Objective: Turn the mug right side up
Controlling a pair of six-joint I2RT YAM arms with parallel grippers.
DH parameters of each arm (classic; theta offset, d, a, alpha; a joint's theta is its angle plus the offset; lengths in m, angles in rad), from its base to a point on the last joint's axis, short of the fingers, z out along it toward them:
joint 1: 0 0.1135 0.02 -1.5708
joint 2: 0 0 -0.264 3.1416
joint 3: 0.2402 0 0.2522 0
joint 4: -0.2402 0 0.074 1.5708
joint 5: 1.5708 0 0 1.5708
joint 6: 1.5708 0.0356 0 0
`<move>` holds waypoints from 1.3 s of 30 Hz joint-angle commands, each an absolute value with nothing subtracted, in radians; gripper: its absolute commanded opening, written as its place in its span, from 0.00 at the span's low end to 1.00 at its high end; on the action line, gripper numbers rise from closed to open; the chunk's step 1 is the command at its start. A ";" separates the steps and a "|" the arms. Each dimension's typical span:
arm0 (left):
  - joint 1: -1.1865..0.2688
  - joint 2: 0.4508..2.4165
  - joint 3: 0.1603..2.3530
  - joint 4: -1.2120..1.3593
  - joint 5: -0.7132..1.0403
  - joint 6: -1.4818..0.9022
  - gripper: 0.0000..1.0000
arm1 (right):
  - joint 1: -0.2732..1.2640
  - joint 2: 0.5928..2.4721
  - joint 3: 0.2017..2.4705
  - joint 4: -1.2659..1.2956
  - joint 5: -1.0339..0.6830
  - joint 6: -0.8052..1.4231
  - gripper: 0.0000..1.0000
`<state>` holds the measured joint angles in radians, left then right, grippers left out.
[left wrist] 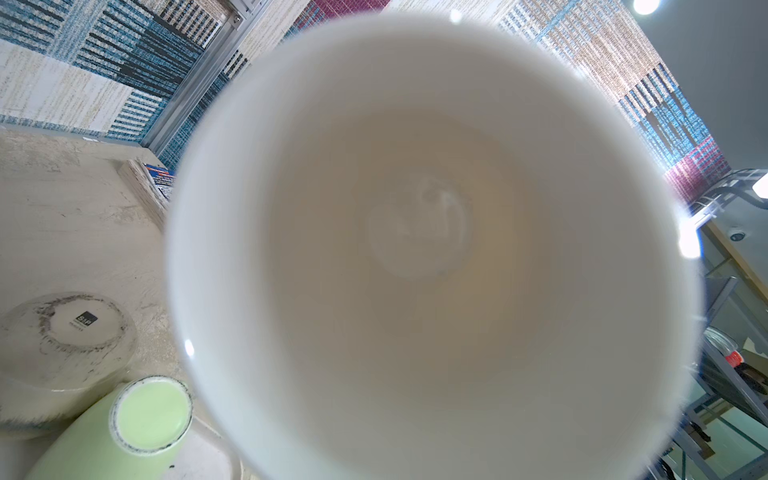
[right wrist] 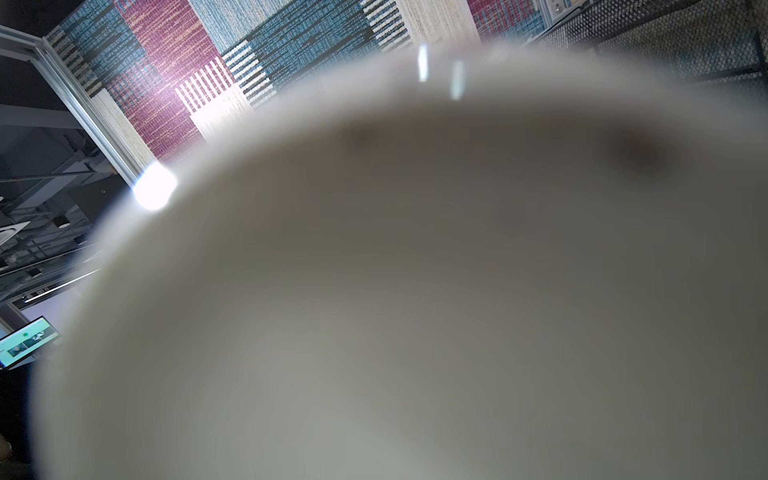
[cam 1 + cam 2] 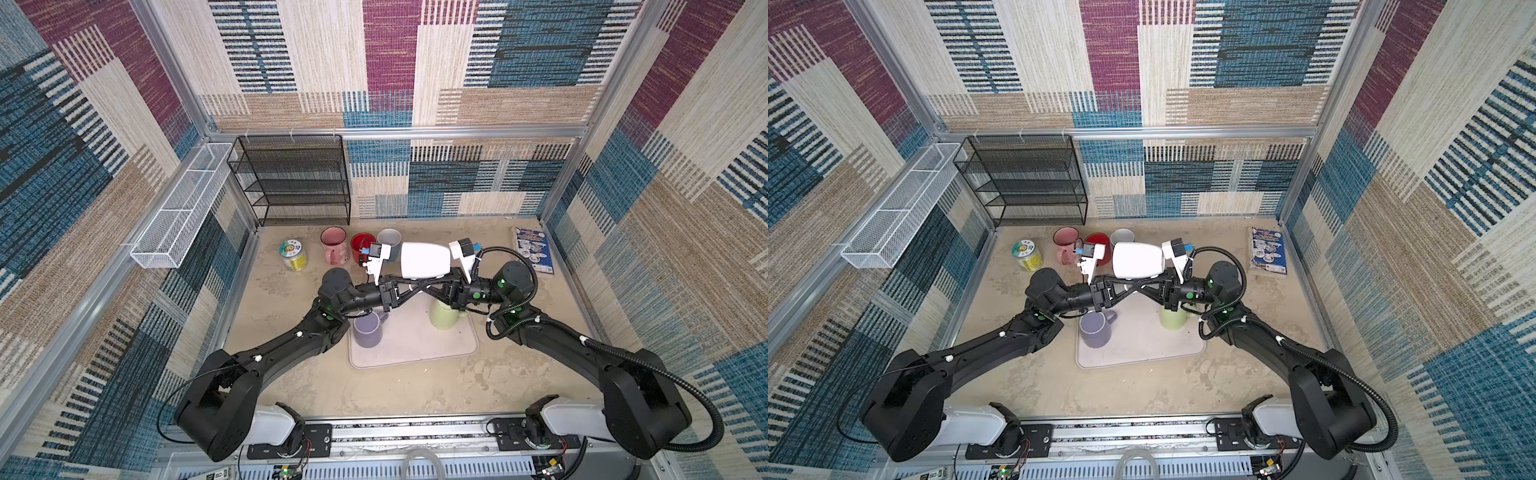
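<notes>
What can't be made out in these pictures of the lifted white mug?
White mug handle: only bits seen in the top views, just below its body between the gripper fingers.
Whether left gripper and right gripper pinch that handle: too small and dark in both top views; the mug fills both wrist views.
Green mug: partly behind the right arm in both top views.
Book cover text: too small.

On the table (image 3: 415, 395) are placed a tray (image 3: 415, 349), tin (image 3: 294, 255), packet (image 3: 534, 249), wire rack (image 3: 291, 178), pink mug (image 3: 333, 245), red mug (image 3: 360, 246), grey mug (image 3: 389, 237).
</notes>
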<state>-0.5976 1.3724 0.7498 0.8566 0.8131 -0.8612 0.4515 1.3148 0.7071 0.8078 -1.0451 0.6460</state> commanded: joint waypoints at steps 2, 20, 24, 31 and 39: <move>-0.606 1.364 0.749 0.945 0.842 -0.827 0.00 | 0.461 1.327 0.714 0.720 -1.102 0.660 0.00; -0.606 1.336 0.562 0.917 0.540 -0.761 0.00 | 0.462 1.382 0.712 0.511 -0.958 0.557 0.31; -0.606 1.339 0.548 0.902 0.512 -0.751 0.00 | 0.462 1.398 0.709 0.481 -0.932 0.543 0.32; -0.604 1.343 0.543 0.905 0.502 -0.750 0.00 | 0.460 1.410 0.716 0.433 -0.897 0.522 0.34; -0.604 1.336 0.563 0.854 0.496 -0.730 0.00 | 0.459 1.407 0.724 0.412 -0.879 0.510 0.35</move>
<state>-0.6044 1.3460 0.5472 0.8249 0.5022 -0.7788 0.4587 1.4097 0.7177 0.4179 -0.9043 0.5293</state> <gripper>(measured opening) 0.173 0.345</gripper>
